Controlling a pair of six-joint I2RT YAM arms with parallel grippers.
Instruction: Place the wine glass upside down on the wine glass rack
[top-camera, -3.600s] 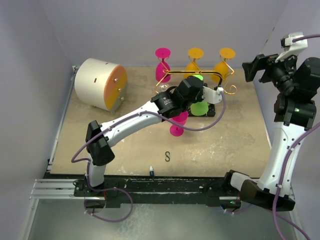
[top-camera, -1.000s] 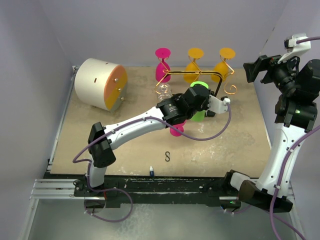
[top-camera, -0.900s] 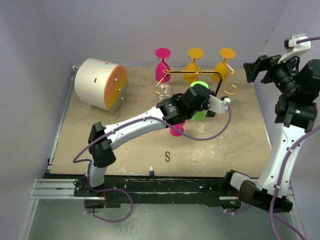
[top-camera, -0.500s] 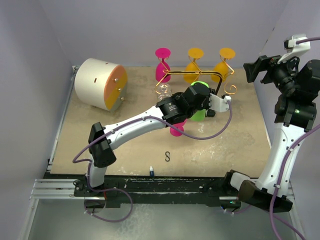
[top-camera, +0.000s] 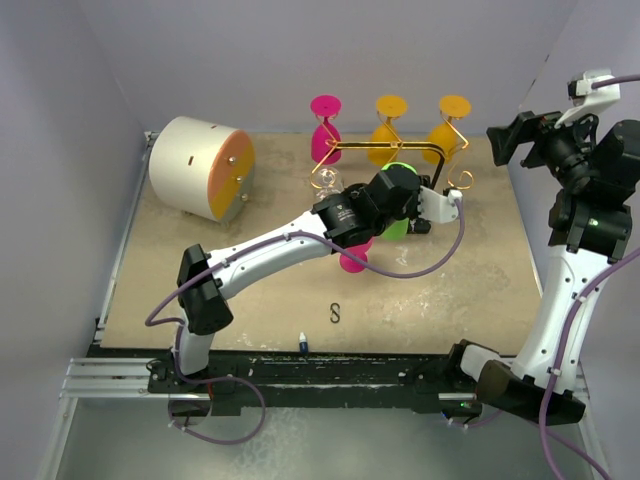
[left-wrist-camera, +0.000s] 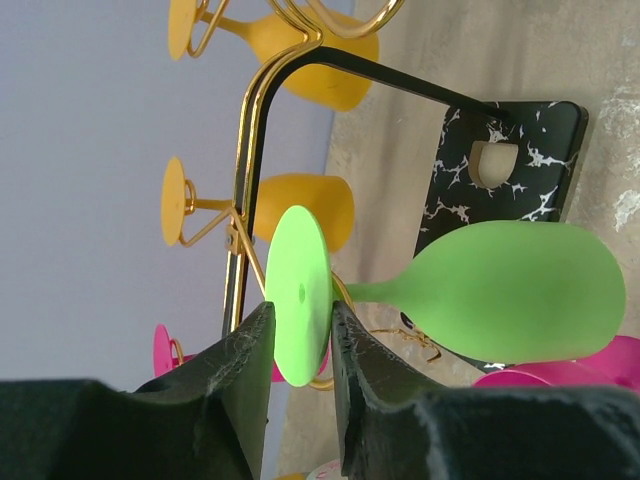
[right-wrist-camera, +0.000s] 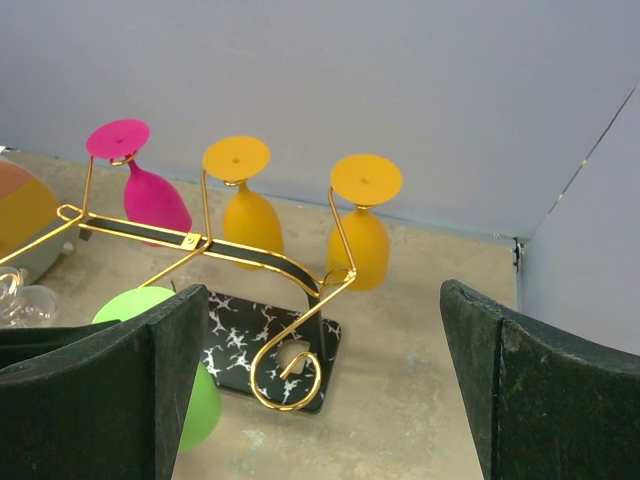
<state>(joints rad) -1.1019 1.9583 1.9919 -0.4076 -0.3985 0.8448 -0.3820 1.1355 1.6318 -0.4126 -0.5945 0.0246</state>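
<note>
- Pale lavender walls (top-camera: 250, 60) close the space in at the back and on both sides.
- The table (top-camera: 200, 280) is beige board, scuffed with whitish marks near its front right.
- A white drum (top-camera: 190, 165) with an orange end face lies on its side at the back left.
- The left arm reaches across the middle of the table; the right arm stands raised by the right wall.
- The wine glass rack (top-camera: 385, 148) is at the back centre, gold wire on a black marbled base (left-wrist-camera: 510, 150).
- One pink glass (top-camera: 324, 125) and two orange glasses (top-camera: 388, 125) hang from it foot-up.
- The left gripper (left-wrist-camera: 300, 320) is slightly open around the round foot of the green wine glass (left-wrist-camera: 500, 300). The glass is foot-up beside the rail, bowl over the base; whether it touches the wire is unclear.
- The right gripper (right-wrist-camera: 322, 330) is spread wide, holding nothing.
- Another pink glass (top-camera: 352, 260) sits under the left arm.
- A small black S-shaped hook (top-camera: 335, 313) lies near the front.
</note>
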